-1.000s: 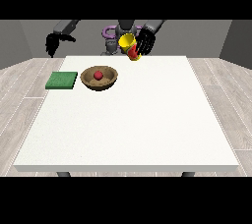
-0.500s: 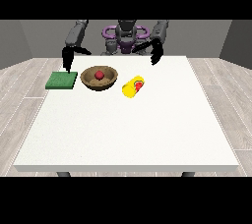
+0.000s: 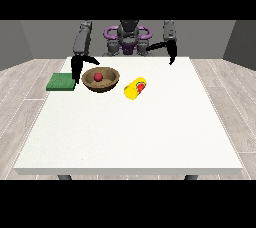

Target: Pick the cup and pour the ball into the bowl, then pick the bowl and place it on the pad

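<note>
The large white table [image 3: 130, 132] carried every item in its far half; the near half held nothing relevant to the task.

Nearest the camera, the yellow cylindrical cup [image 3: 135, 88] lay on its side, just right of the bowl and apart from it. A red patch showed on the outside of its side wall. No hand held the cup, which suggested that the pouring step was finished.

The brown rounded wooden-looking bowl [image 3: 101, 80] stood upright with the small red ball [image 3: 98, 76] inside it. The bowl was therefore loaded and ready for transfer.

The flat green square pad [image 3: 61, 82] lay just left of the bowl, not touching it. It was the bowl's destination.

The hand at the view's left [image 3: 76, 68] hung between pad and bowl, close to the bowl's left rim, probably positioned to grasp it. Its fingers pointed down; whether they were released or clenched could not be told.

The hand at the view's right [image 3: 172, 55] hung over the far right edge, well apart from all items, grasping nothing. Its finger state likewise could not be told.

No brand, label or legible writing appeared anywhere.
</note>
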Robot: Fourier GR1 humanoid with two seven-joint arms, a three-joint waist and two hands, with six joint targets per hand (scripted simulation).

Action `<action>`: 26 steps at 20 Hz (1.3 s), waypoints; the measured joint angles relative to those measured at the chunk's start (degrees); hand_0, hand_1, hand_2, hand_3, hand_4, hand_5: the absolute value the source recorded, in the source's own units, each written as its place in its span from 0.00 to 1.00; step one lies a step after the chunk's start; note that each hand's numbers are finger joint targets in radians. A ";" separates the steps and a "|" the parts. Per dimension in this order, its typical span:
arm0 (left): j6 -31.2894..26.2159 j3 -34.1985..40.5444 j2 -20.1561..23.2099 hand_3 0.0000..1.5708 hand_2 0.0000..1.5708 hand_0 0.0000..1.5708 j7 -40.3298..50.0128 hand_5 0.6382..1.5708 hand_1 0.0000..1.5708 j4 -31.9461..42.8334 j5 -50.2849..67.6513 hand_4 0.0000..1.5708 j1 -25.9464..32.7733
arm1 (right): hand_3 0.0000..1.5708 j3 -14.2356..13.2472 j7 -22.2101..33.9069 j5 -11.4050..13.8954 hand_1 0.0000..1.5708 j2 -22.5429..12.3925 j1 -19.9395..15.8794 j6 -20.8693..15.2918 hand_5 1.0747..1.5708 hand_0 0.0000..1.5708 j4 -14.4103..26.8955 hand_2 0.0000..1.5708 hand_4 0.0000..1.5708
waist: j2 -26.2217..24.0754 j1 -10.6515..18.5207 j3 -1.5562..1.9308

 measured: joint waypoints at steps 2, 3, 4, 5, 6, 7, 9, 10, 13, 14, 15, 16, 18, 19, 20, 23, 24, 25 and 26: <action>-1.39 0.27 0.68 0.00 0.00 0.00 0.95 0.99 0.00 -1.83 0.43 0.00 0.50 | 0.00 -0.42 -2.31 -0.05 0.00 -0.60 -0.84 0.34 0.99 0.00 3.46 0.00 0.14 | 0.05 0.37 0.02; -1.82 0.64 1.17 0.00 0.00 0.00 0.60 0.99 0.00 -2.47 0.53 0.00 0.68 | 0.00 -0.45 -3.67 0.02 0.00 -0.72 -1.05 0.63 0.98 0.00 4.88 0.00 0.12 | 0.47 0.38 0.03; -2.08 1.00 1.34 0.00 0.00 0.00 0.74 0.99 0.00 -2.99 0.66 0.00 0.62 | 0.00 -0.51 -4.40 0.04 0.00 -1.00 -1.82 0.65 0.98 0.00 6.45 0.00 0.12 | 0.80 0.30 0.04; -2.64 1.45 1.69 0.00 0.00 0.00 0.51 0.99 0.00 -3.08 0.93 0.00 0.95 | 0.00 -0.33 -5.23 0.22 0.00 -1.00 -2.13 0.66 0.98 0.00 7.62 0.00 0.13 | 0.97 0.04 0.04; -2.97 1.77 2.12 0.00 0.00 0.00 0.94 0.99 0.00 -3.61 0.94 0.00 0.68 | 0.00 -0.47 -5.94 0.25 0.00 -1.27 -3.01 0.42 0.98 0.00 8.93 0.00 0.10 | 1.39 0.20 0.06; -3.27 1.89 2.38 0.00 0.00 0.00 1.20 0.99 0.00 -4.40 0.91 0.00 0.53 | 0.00 -0.62 -6.89 0.25 0.00 -1.76 -3.55 0.80 0.99 0.00 10.42 0.00 0.07 | 1.86 0.31 0.05; -4.03 2.00 2.68 0.00 0.00 0.00 1.68 0.99 0.00 -5.78 0.99 0.00 0.56 | 0.00 -0.76 -8.64 0.42 0.00 -2.06 -4.71 0.61 0.99 0.00 13.09 0.00 0.06 | 2.72 0.67 0.06; -4.05 2.22 2.73 0.00 0.00 0.00 1.49 0.99 0.00 -5.88 0.87 0.00 0.57 | 0.00 -0.73 -8.66 0.37 0.00 -2.26 -5.74 0.53 0.99 0.00 14.03 0.00 0.09 | 3.01 0.55 0.07; -4.73 2.27 2.77 0.00 0.00 0.00 1.25 0.99 0.00 -6.98 0.88 0.00 1.51 | 0.00 -0.36 -10.52 0.71 0.00 -1.29 -7.03 -0.65 0.99 0.00 16.41 0.00 0.09 | 3.35 0.92 0.07; -5.12 2.49 2.96 0.00 0.00 0.00 0.76 0.99 0.00 -7.27 1.03 0.00 2.05 | 0.00 -0.38 -10.92 0.57 0.00 -1.03 -7.30 -0.78 1.00 0.00 17.13 0.00 0.25 | 3.36 0.97 0.02; -5.46 2.79 3.20 0.00 0.00 0.00 1.22 0.99 0.00 -7.48 1.26 0.00 2.00 | 0.00 -0.58 -10.53 0.13 0.00 -0.66 -7.73 -0.99 0.95 0.00 17.68 0.00 0.30 | 3.09 0.89 -0.06; -5.82 2.95 3.49 0.00 0.00 0.00 1.60 1.00 0.00 -8.21 1.52 0.00 1.61 | 0.00 -1.34 -10.60 -0.52 0.50 -0.69 -7.67 -1.37 0.92 0.50 18.18 0.25 0.28 | 3.16 1.09 -0.32; -6.15 3.00 3.73 0.00 0.00 0.00 1.82 1.00 0.00 -9.38 1.73 0.22 1.07 | 0.30 -2.47 -10.70 -0.62 1.00 -2.04 -7.05 -3.76 0.84 1.00 18.64 1.00 0.50 | 3.94 1.75 -0.98; -6.18 2.86 3.71 0.00 0.00 0.00 2.02 0.99 0.00 -9.85 1.67 0.30 0.53 | 0.69 -2.32 -10.98 0.04 1.00 -2.35 -6.74 -5.53 0.87 1.00 18.56 1.00 0.54 | 4.23 2.19 -1.32; -6.32 2.67 3.70 0.00 0.00 0.00 2.19 0.99 0.00 -10.26 1.65 0.33 0.43 | 0.96 -1.75 -11.33 1.03 1.00 -2.63 -6.10 -7.17 0.91 1.00 18.49 1.00 0.57 | 4.11 2.91 -1.49; -6.80 1.74 3.17 0.00 0.00 0.00 2.19 0.96 0.00 -10.95 1.61 0.42 0.10 | 0.99 0.53 -12.80 5.20 1.00 -3.75 -4.10 -13.88 0.97 1.00 17.42 1.00 0.60 | 4.42 5.00 -2.14; -6.94 1.64 3.14 0.00 0.00 0.00 2.41 0.94 0.00 -10.84 1.60 0.45 -0.26 | 0.95 1.40 -12.02 6.85 1.00 -4.48 -3.99 -16.35 0.98 1.00 17.37 1.00 0.59 | 4.24 5.43 -2.22; -7.17 1.39 3.00 0.00 0.00 0.00 2.69 0.93 0.00 -10.87 1.65 0.49 -0.25 | 0.89 2.07 -11.13 8.27 1.00 -5.24 -3.79 -18.58 0.99 1.00 17.50 1.00 0.58 | 3.97 6.05 -2.24; -7.40 1.51 3.14 0.00 0.00 0.00 2.94 0.92 0.00 -10.70 1.80 0.52 -0.31 | 0.88 2.87 -9.86 9.55 1.00 -5.64 -3.61 -20.34 0.99 1.00 17.65 1.00 0.58 | 3.32 6.38 -2.18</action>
